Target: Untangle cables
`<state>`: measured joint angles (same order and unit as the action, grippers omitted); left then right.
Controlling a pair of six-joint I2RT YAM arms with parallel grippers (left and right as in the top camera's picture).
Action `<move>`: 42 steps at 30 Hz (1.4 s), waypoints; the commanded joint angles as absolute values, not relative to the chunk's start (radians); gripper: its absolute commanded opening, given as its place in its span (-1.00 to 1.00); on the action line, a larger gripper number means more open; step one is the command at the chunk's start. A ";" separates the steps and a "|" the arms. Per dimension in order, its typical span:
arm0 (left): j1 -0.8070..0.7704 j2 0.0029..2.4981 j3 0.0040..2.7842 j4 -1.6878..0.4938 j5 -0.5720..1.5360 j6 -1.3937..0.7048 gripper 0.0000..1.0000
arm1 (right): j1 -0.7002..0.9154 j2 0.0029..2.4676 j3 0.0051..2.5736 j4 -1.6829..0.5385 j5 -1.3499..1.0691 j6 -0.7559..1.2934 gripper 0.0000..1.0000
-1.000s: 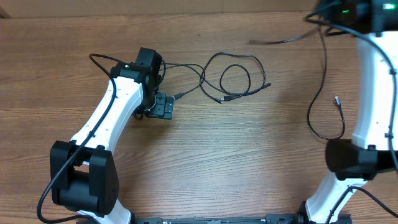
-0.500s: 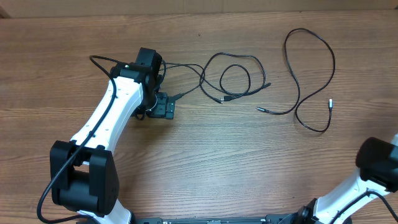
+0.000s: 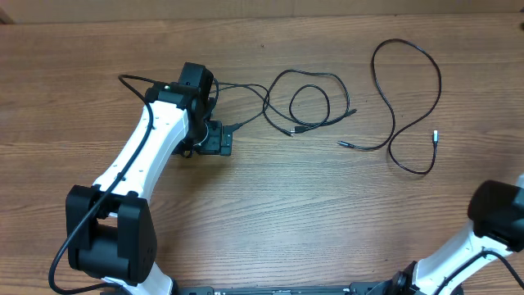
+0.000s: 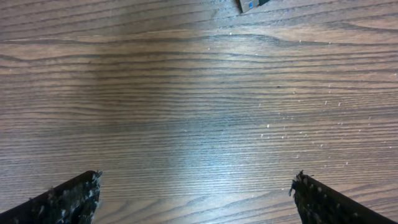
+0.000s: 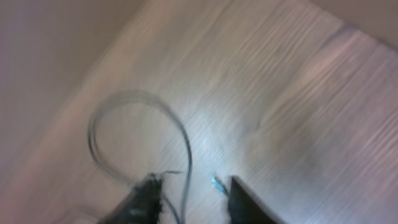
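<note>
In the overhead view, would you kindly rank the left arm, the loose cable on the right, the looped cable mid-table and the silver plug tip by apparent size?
1. left arm (nearer the camera)
2. loose cable and looped cable: similar spread, unranked
3. silver plug tip

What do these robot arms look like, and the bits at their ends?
The left arm is smooth white shell segments joined by chunky black joints, with a thick black cable running along it. The right arm, only partly seen, looks the same. The left arm's black fingers are flat, with pale-speckled edges.
</note>
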<state>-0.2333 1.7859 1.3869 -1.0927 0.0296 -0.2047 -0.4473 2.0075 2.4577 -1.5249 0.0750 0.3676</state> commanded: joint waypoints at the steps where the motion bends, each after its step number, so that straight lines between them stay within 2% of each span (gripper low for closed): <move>1: -0.230 1.778 1.383 -1.089 0.046 -0.218 1.00 | -0.359 2.012 2.455 -1.588 0.042 0.331 0.06; 3: -0.230 1.778 1.383 -1.084 0.046 -0.218 1.00 | -0.310 2.012 2.455 -1.658 0.043 0.332 0.35; 8: -0.230 1.778 1.383 -1.075 0.046 -0.218 1.00 | -0.234 2.009 2.410 -1.694 0.042 0.331 0.57; 10: -0.230 1.778 1.383 -1.071 0.046 -0.218 1.00 | -0.214 2.009 2.360 -1.694 0.043 0.331 0.61; 12: -0.230 1.778 1.383 -1.071 0.046 -0.218 0.99 | -0.197 2.009 2.278 -1.694 0.053 0.331 0.65; 14: -0.230 1.778 1.383 -1.071 0.046 -0.217 1.00 | -0.184 2.009 2.174 -1.694 0.097 0.332 0.78; 22: -0.231 1.778 1.383 -1.071 0.045 -0.213 1.00 | -0.163 1.908 1.843 -1.653 0.254 0.456 0.83; 29: -0.231 1.778 1.383 -1.069 0.045 -0.213 1.00 | -0.145 1.566 1.583 -1.499 0.253 0.457 0.93; 30: -0.231 1.778 1.383 -1.069 0.045 -0.213 0.99 | -0.146 1.496 1.527 -1.464 0.249 0.457 0.99; 36: -0.231 1.778 1.383 -1.063 0.046 -0.210 1.00 | -0.147 1.174 1.207 -1.204 0.109 0.445 1.00; 42: -0.234 1.778 1.383 -1.049 0.046 -0.210 0.99 | -0.146 1.138 1.056 -1.133 -0.005 0.441 1.00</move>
<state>-0.2337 1.7863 1.3853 -1.0569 0.0380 -0.2043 -0.1440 1.1133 1.0962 -1.1419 0.0879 0.4435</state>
